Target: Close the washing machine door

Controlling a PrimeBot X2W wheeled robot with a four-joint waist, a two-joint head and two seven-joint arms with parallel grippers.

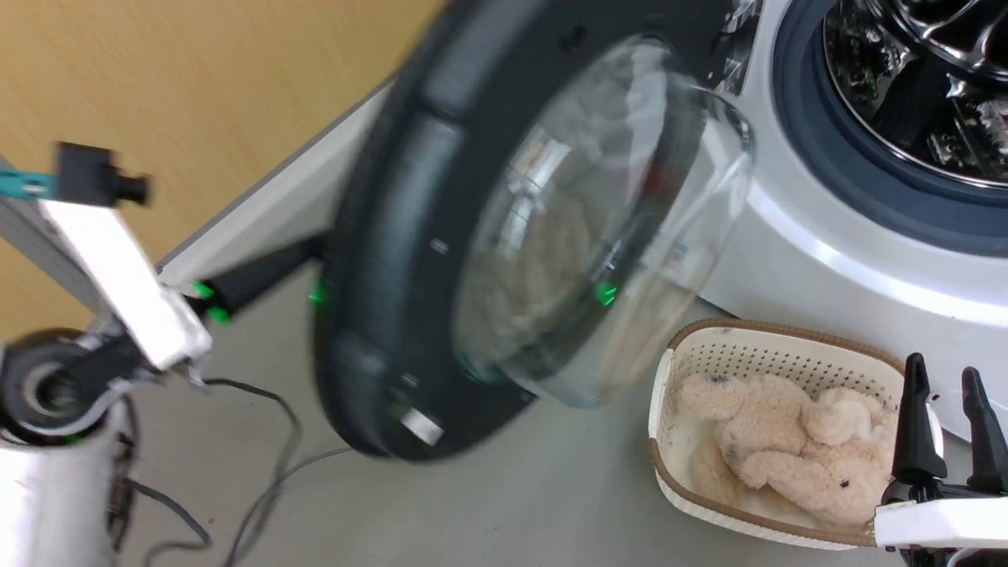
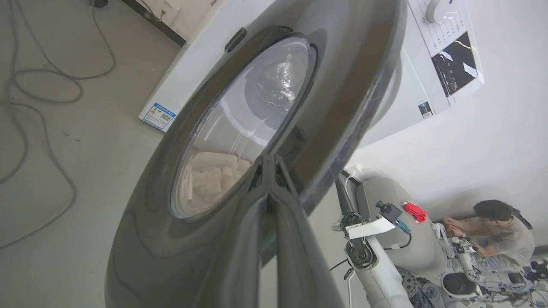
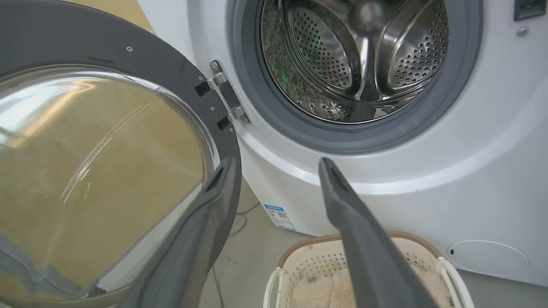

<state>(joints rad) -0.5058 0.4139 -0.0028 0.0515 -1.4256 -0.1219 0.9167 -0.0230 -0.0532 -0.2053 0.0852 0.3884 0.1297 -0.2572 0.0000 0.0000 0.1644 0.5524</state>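
On the big white front-loading washing machine (image 3: 406, 171), you had the round glossy black glass-windowed door (image 1: 394, 236) half open at nine o'clock of the drum (image 3: 355, 55), your left gripper (image 2: 269, 159) pressed together against its outer face, likely to push it closed, your right gripper (image 1: 943, 366) spread idle.

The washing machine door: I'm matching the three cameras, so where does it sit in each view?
Head view: door at centre, blurred, glass bulging rightward.
Left wrist view: door, outer face, diagonal from lower left to upper right.
Right wrist view: door, inner side, at left, hinge toward centre.
Shared landmark: washing machine, white front by the door in all three.
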